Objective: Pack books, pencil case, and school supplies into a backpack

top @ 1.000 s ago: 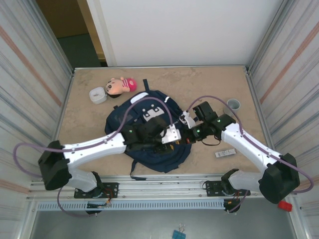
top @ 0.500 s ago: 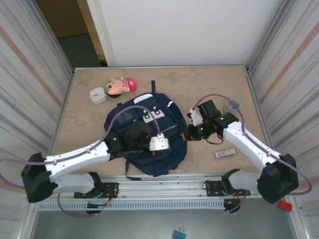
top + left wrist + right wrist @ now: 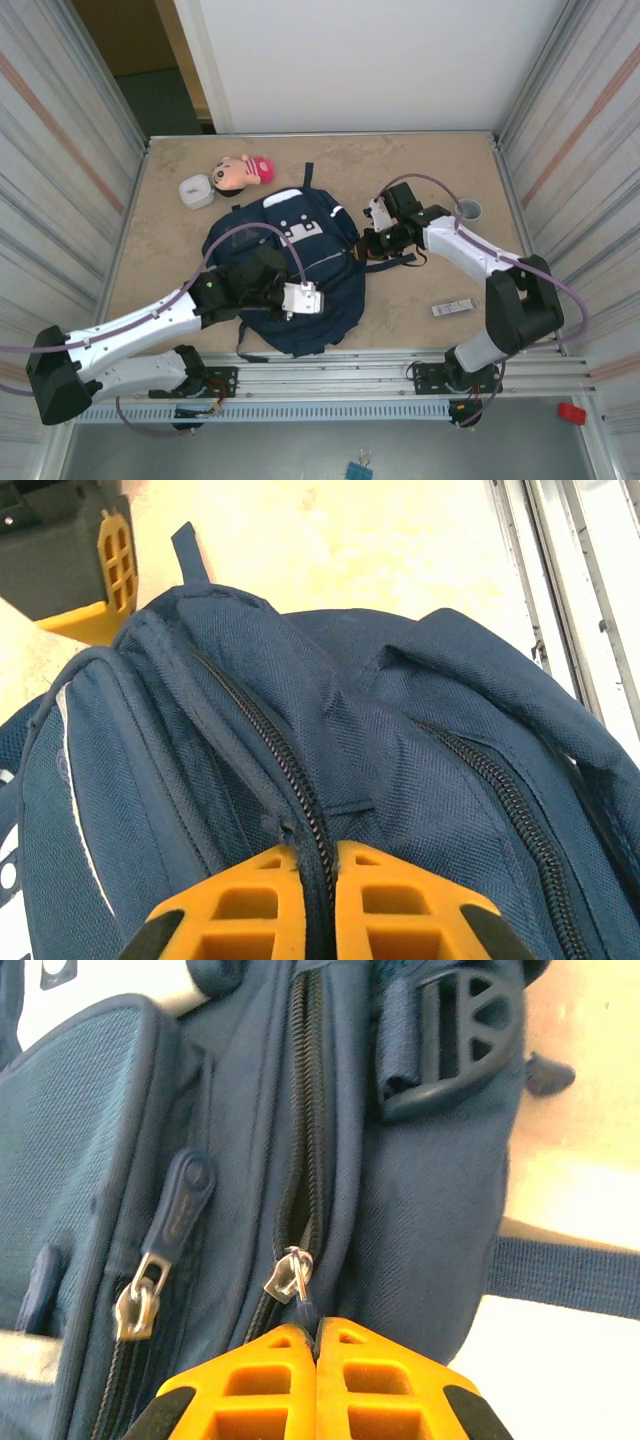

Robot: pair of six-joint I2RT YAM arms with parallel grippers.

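Backpack (image 3: pixel 325 270) lies mid-tabletop, long axis running far edge to near edge. On its right flank the right end effector (image 3: pixel 317 1345) is pinched tight on the tab of a zip pull (image 3: pixel 290 1275), and the zip track runs straight away from the fingertips. At the near end the left end effector (image 3: pixel 318 880) clamps the zip seam flat. What's inside, I cannot tell. A slim bar (image 3: pixel 452 307) lies outside, toward the near right corner.

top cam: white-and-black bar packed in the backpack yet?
No, the white-and-black bar lies on the table, right of the backpack.
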